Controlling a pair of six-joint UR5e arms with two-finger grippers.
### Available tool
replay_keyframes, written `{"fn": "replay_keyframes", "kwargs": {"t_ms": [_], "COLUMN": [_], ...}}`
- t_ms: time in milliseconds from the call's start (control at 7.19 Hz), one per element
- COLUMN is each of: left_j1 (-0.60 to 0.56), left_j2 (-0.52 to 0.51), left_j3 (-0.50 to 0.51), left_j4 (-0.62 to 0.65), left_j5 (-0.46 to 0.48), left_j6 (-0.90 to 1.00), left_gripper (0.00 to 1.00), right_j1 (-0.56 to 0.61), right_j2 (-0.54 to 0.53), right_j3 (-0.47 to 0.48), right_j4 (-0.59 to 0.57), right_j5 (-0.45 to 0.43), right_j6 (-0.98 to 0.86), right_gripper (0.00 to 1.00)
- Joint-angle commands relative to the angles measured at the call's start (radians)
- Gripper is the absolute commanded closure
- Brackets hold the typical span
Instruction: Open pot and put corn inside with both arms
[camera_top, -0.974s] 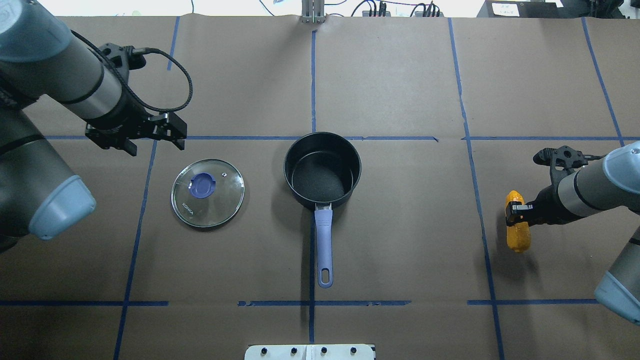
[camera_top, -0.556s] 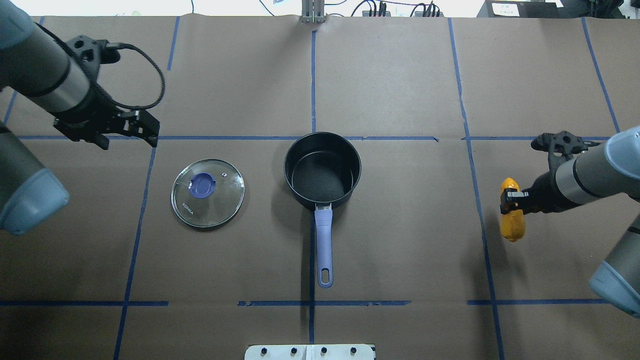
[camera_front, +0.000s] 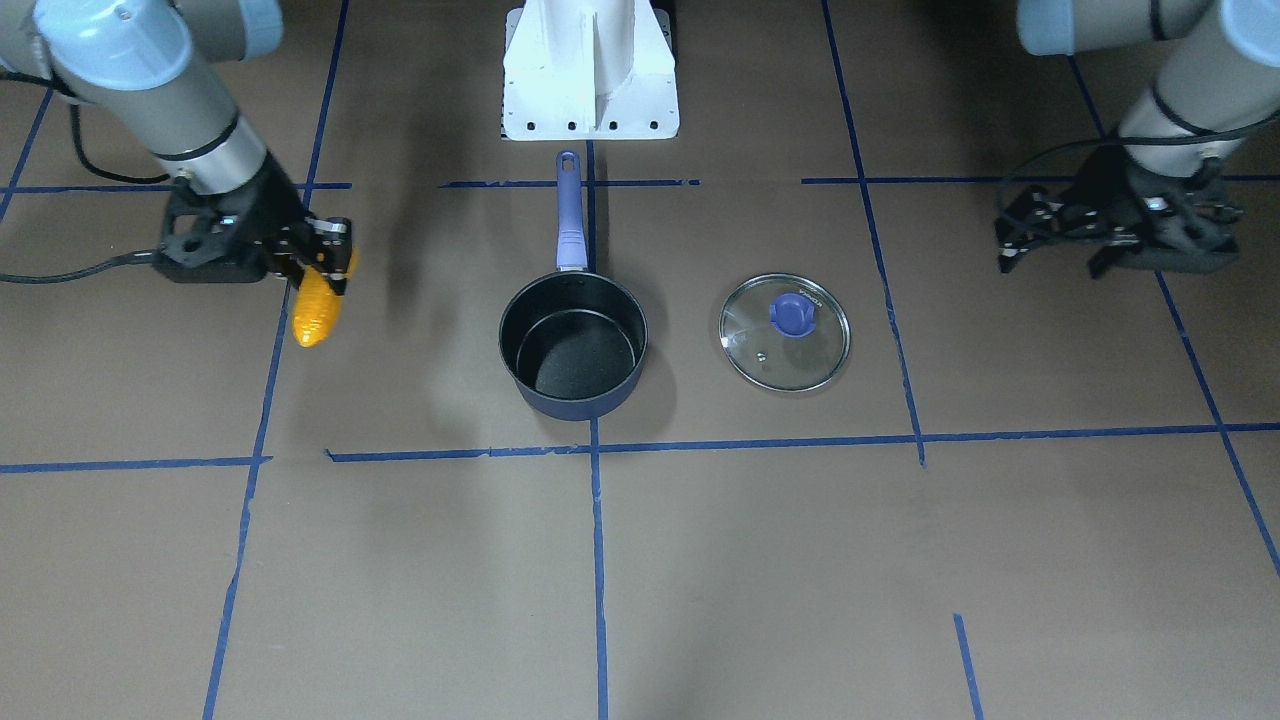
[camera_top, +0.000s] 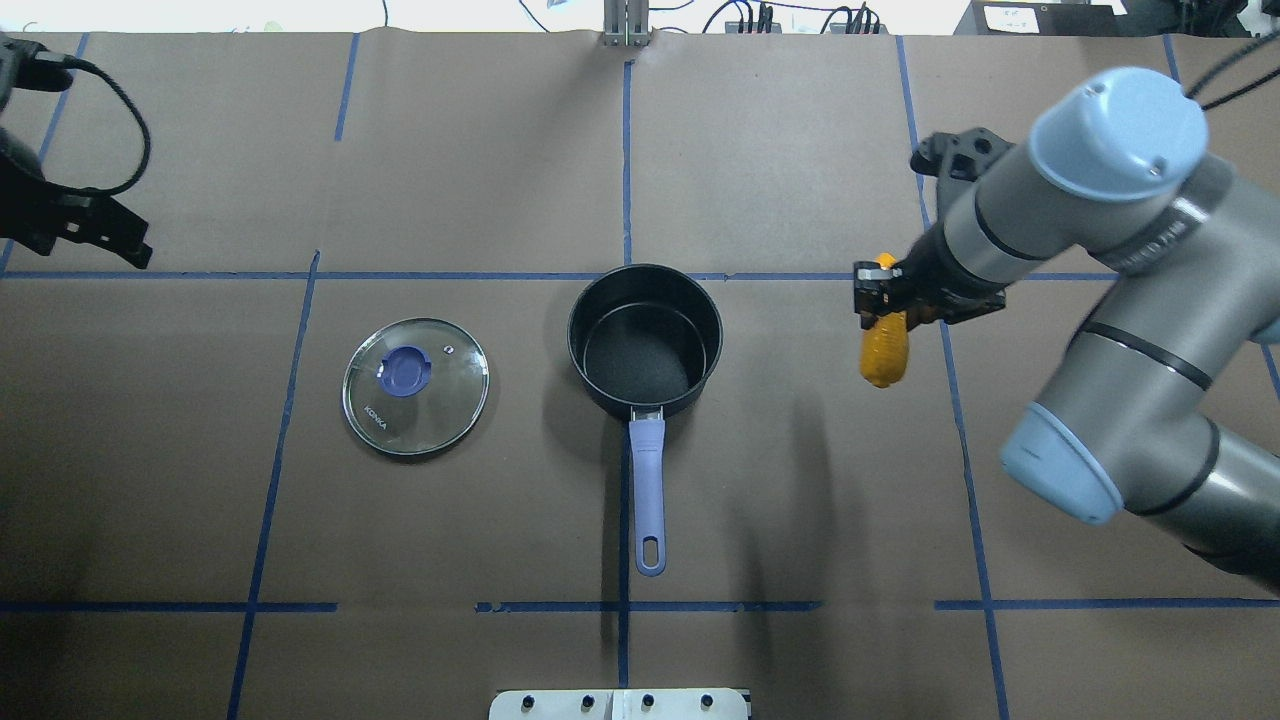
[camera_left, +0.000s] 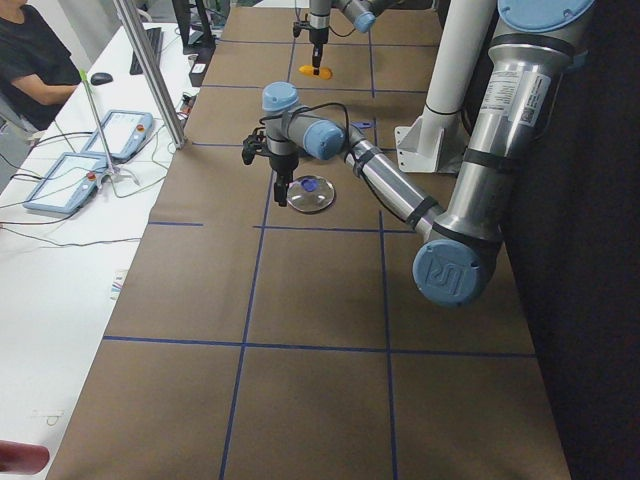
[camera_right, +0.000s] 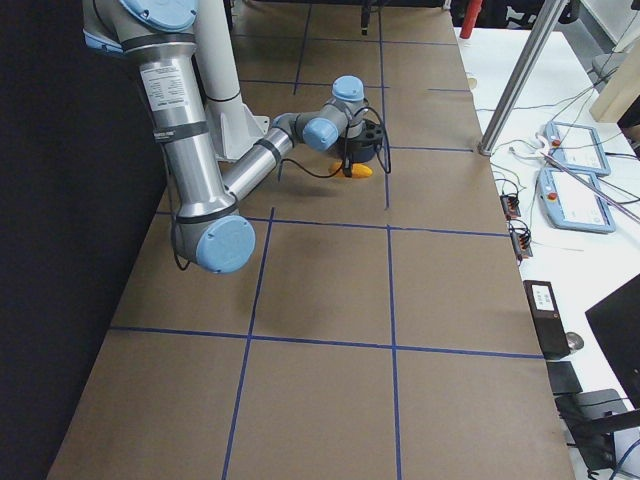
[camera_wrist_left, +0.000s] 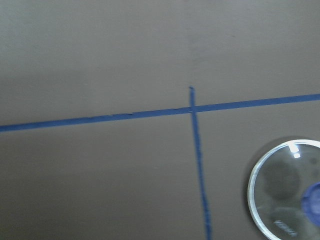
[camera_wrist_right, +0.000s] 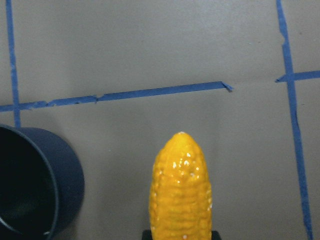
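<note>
I'm looking down from overhead and from the opposite front; both are sharing the pot (camera_top: 640, 360). Wrist cameras are sitting close above the table (camera_wrist_left: 100, 190).

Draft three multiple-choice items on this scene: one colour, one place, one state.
1. The long handle of the small round dark navy saucepan is: A red; B purple; C green.
2. The round glass lid with purple knob lies: A on the saucepan; B on the table, apart from it; C in a pincer.
3. The orange-yellow toy corn cob is: A in the saucepan; B loose on the table; C gripped by the right pincer.
B: handle shows periwinkle-purple. B: lid lies flat beside the open saucepan. C: pincer shut on it, short of the saucepan.
</note>
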Motion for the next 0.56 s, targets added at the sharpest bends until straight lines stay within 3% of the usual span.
{"fn": "replay_keyframes", "kwargs": {"t_ms": [0, 417], "left_j1": [-0.098, -0.168], "left_j2": [0.09, 0.124], "left_j3": [0.003, 0.031], "left_j4": [-0.001, -0.003], "left_j5": [-0.025, -0.048], "left_j6": [0.188, 0.275], "left_gripper": [0.0, 0.0], "right_j1": [-0.051, -0.151], "right_j2": [0.224, 0.354], "right_j3": [-0.157, -0.281], "right_j4": [-0.045, -0.038], "right_j5": [-0.056, -0.134], "right_j6": [0.097, 0.206], "right_gripper": [0.96, 0.95]}}
